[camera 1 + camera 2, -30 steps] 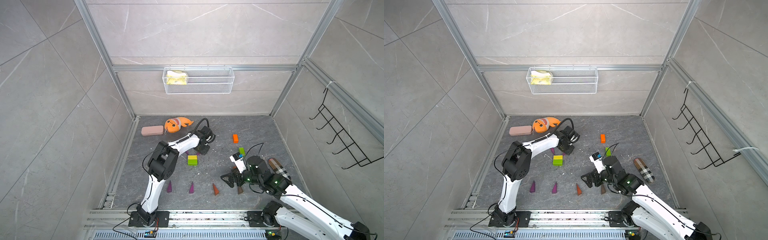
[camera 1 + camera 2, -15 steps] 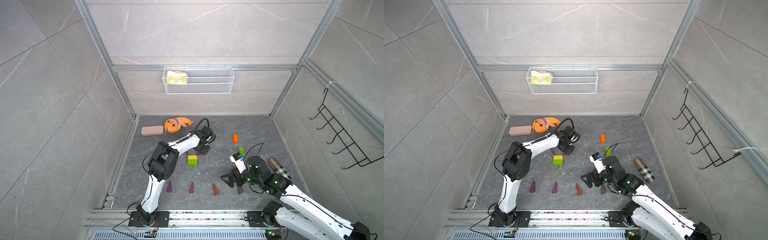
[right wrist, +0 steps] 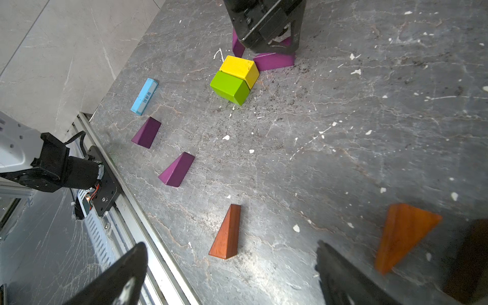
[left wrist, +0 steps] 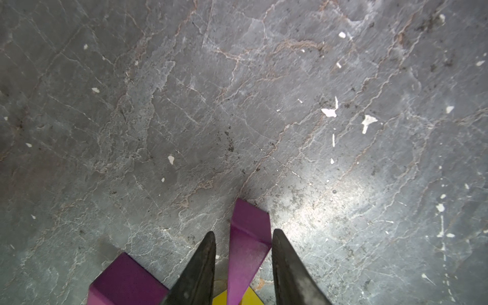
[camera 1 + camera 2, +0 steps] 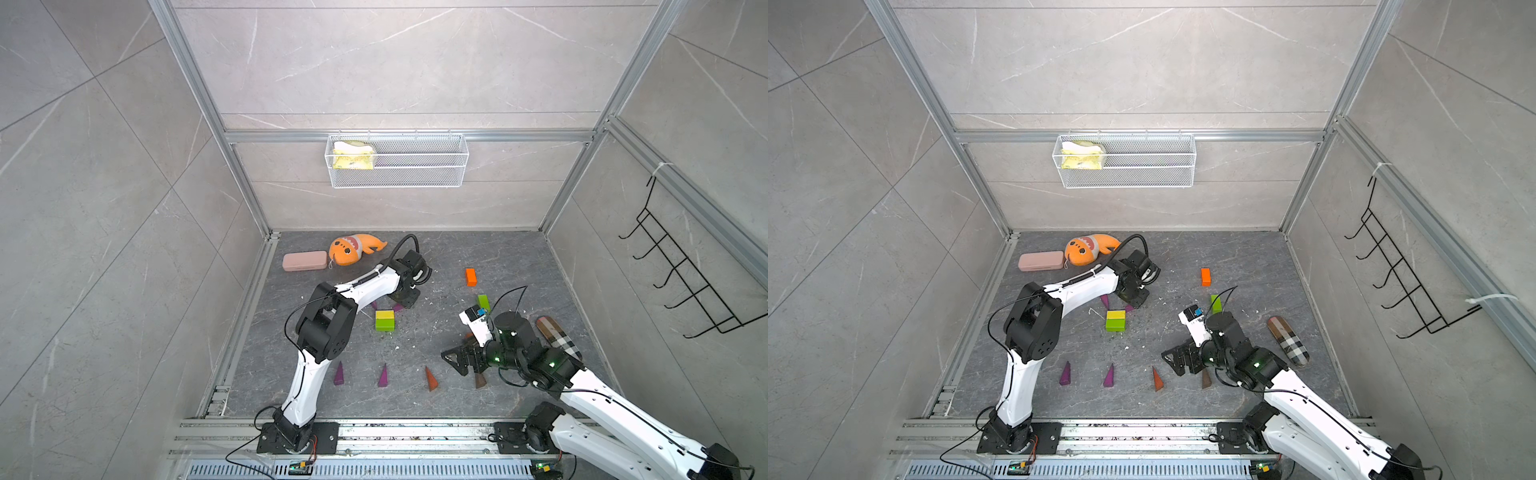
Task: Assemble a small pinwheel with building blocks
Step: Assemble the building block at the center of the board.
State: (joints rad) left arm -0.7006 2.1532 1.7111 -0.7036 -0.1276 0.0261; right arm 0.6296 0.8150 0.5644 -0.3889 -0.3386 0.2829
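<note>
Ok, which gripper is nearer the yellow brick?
Left. The left gripper is just beside the yellow brick, jaws astride a purple wedge; the right gripper is well away, by the brown wedge.

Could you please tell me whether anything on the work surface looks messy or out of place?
Yes: white flecks and dark grit litter the grey marbled tabletop, especially around the yellow brick and green brick. They look like chipped paint or debris, though I cannot tell the source.
</note>
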